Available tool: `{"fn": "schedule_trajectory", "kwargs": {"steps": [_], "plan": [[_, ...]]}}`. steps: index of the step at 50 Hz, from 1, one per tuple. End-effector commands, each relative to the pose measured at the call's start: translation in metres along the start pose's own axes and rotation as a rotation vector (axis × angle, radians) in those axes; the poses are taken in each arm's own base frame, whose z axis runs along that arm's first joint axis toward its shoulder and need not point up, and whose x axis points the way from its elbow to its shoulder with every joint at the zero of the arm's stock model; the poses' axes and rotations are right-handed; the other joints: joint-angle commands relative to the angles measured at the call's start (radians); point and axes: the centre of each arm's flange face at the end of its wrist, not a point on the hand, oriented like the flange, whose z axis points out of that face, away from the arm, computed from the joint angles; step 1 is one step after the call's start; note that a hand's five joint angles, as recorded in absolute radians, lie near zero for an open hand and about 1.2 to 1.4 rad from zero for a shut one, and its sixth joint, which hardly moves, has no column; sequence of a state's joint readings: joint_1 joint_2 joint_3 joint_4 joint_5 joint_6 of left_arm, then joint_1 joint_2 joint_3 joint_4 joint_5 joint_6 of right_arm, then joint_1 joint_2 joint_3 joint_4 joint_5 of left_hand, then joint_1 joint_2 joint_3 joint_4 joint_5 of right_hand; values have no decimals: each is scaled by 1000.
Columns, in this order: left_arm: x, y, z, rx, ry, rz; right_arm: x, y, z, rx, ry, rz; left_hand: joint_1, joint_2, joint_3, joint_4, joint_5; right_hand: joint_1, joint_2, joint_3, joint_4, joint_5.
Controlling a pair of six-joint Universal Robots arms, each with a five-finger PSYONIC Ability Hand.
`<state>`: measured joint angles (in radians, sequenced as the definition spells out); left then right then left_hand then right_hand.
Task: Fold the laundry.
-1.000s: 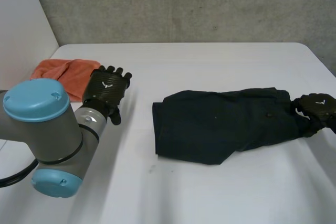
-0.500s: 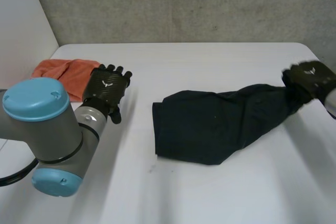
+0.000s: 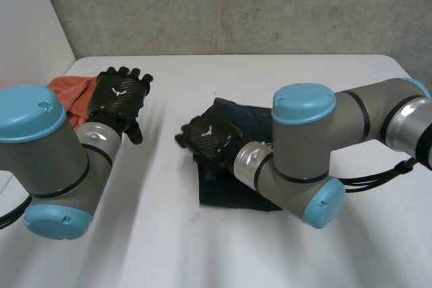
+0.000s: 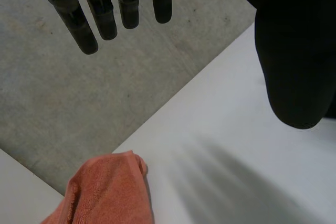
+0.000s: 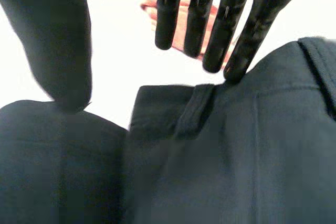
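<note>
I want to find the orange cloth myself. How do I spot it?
On the white table, find the far corner on the robot's left. The orange cloth lies bunched there, behind the left hand. Only it is orange; the dark garment lies mid-table.

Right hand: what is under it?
The dark garment, lying on the white table; the right hand, open, has fingertips at its edge. The right arm hides the garment's other end.

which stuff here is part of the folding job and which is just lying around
In the job:
dark garment
right hand, open, fingertips at the garment's edge
left hand, open, touching no cloth

Lying about:
orange cloth, bunched beside the left hand, untouched; perhaps laundry for later
white table
</note>
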<state>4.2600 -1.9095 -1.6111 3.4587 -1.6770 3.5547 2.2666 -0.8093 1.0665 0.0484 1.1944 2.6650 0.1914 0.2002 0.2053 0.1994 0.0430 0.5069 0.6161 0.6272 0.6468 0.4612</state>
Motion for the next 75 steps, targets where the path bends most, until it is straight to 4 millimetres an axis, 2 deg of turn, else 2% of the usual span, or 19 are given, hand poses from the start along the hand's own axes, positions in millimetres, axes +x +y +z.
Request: {"fn": "schedule_trajectory", "kwargs": {"steps": [1,3,5,9,15,18,22,27,32,41,45,51,57,61,65,66,69,70,75], "plan": [[-8,-19,8,59,-29,-37,63,-37,-40,66,194,206,-13,-22,-27,-21,-39,-137,-246,-257,-277,-266],[-9,-29,11,92,-33,-71,87,-49,-61,98,258,264,-7,-16,-21,-15,-33,-143,-252,-263,-283,-272],[-8,-38,13,121,-30,-99,99,-54,-72,116,297,296,-1,-10,-15,-9,-28,-143,-252,-263,-283,-272],[8,-65,13,205,30,-178,127,-40,-91,101,380,405,4,-4,-9,-4,-22,-143,-252,-263,-283,-272],[77,-74,17,260,293,-222,145,-12,-101,63,438,544,22,13,8,14,-4,-140,-249,-260,-280,-269],[93,-85,14,290,344,-220,148,-5,-104,62,454,576,22,13,8,14,-4,-140,-249,-260,-280,-269],[106,-95,22,322,363,-225,162,-3,-110,86,495,585,25,16,11,17,-1,-146,-255,-266,-286,-275],[127,-73,37,207,398,-206,173,-16,-110,117,510,572,37,28,23,29,11,-284,-393,-404,-424,-413],[135,-30,44,1,364,-168,174,16,-86,23,481,628,37,28,23,29,11,-332,-442,-453,-472,-461],[122,20,41,-209,264,-68,127,37,-30,-88,352,644,13,4,-1,5,-13,-332,-442,-453,-472,-461],[118,38,32,-287,276,-46,111,54,-20,-157,334,622,10,2,-4,2,-16,-332,-442,-453,-472,-461],[117,44,15,-354,301,-28,92,77,-17,-263,312,493,10,2,-4,2,-16,-332,-442,-453,-472,-461],[111,40,13,-355,295,-30,94,84,-23,-312,350,427,10,2,-4,2,-16,-332,-442,-453,-472,-461],[112,31,12,-327,299,-32,102,67,-29,-263,375,410,7,-1,-6,-1,-19,-332,-442,-453,-472,-461],[100,-10,8,-221,281,-62,112,35,-41,-163,413,371,2,-7,-12,-6,-25,-332,-442,-453,-472,-461],[91,-31,6,-159,267,-81,115,23,-48,-125,429,356,-4,-13,-18,-12,-30,-332,-442,-453,-472,-461],[78,-61,2,-64,238,-109,116,10,-58,-83,448,343,-13,-22,-27,-21,-39,-332,-442,-453,-472,-461],[69,-78,-2,-2,220,-124,117,3,-64,-65,461,341,-13,-22,-27,-21,-39,-332,-442,-453,-472,-461],[49,-120,-21,150,258,-154,131,3,-91,-72,537,387,-13,-22,-27,-21,-39,-332,-442,-453,-472,-461]]}}
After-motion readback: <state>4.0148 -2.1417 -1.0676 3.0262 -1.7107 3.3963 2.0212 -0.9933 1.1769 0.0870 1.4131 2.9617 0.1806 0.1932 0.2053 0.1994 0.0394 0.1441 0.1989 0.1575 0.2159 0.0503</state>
